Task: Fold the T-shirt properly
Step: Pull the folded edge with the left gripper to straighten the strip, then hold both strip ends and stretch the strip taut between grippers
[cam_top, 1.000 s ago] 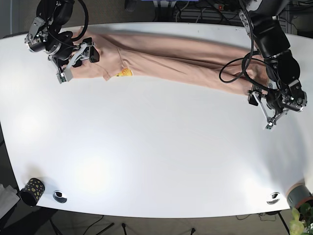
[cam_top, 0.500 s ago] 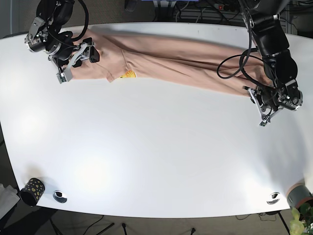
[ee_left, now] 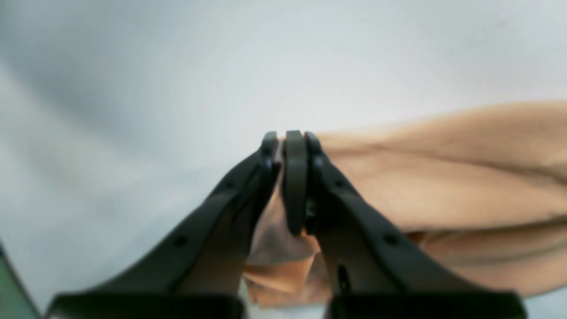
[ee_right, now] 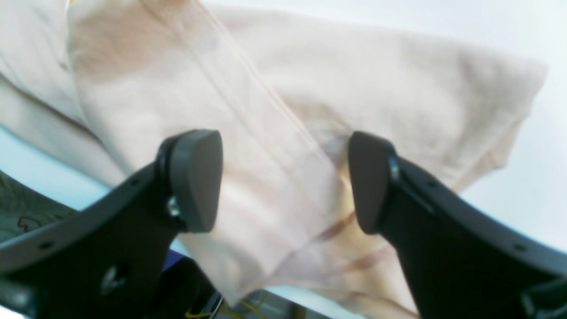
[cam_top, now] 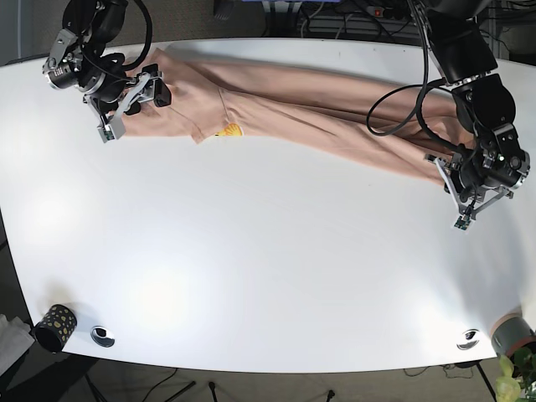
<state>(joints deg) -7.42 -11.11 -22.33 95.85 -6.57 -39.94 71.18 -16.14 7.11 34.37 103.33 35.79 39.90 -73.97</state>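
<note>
The peach T-shirt (cam_top: 310,105) lies stretched in a long crumpled band across the far part of the white desk (cam_top: 251,251), running from the far left corner of the base view down toward the right edge. A small yellow patch (cam_top: 229,130) shows at its near edge. The left gripper (ee_left: 290,146) has its jaws pressed together, pinching a fold of the T-shirt (ee_left: 443,186) at the band's right-hand end in the base view; bunched cloth hangs just below the fingertips. The right gripper (ee_right: 283,177) is spread wide, its two pads apart with the pale cloth (ee_right: 310,88) lying beneath the gap; whether the pads touch the cloth cannot be told. In the base view that gripper (cam_top: 126,105) sits at the band's left end. At the near left corner stands a dark speckled cup (cam_top: 55,327); its contents cannot be made out
</note>
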